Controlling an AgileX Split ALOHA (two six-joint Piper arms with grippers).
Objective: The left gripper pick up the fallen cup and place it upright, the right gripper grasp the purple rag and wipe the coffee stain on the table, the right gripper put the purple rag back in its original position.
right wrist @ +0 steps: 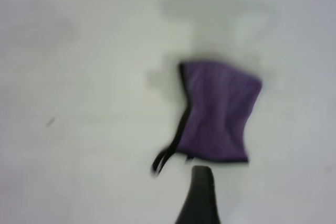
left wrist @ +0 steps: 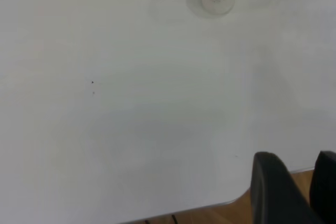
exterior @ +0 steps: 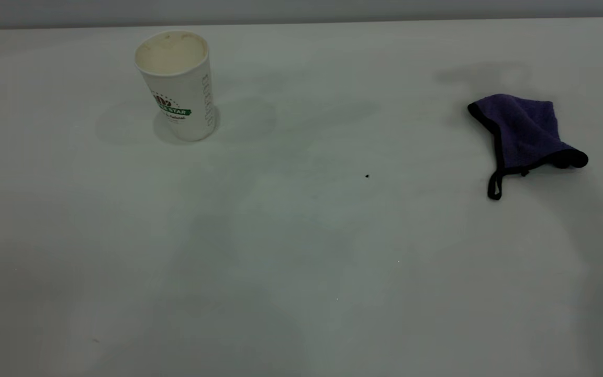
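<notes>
Now upright white cup (exterior: 178, 86), crumpled purple rag (exterior: 524, 133) well apart

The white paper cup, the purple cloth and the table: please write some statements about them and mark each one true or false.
1. The white tapered paper cup stands upright. True.
2. The purple terry rag lies flat and fully spread. False: it is bunched and folded.
3. A brown coffee puddle lies between cup and rag. False: only a tiny black speck shows on the white table.
4. The rag touches the cup. False: they lie far apart.
5. Neither gripper holds anything. True.
</notes>
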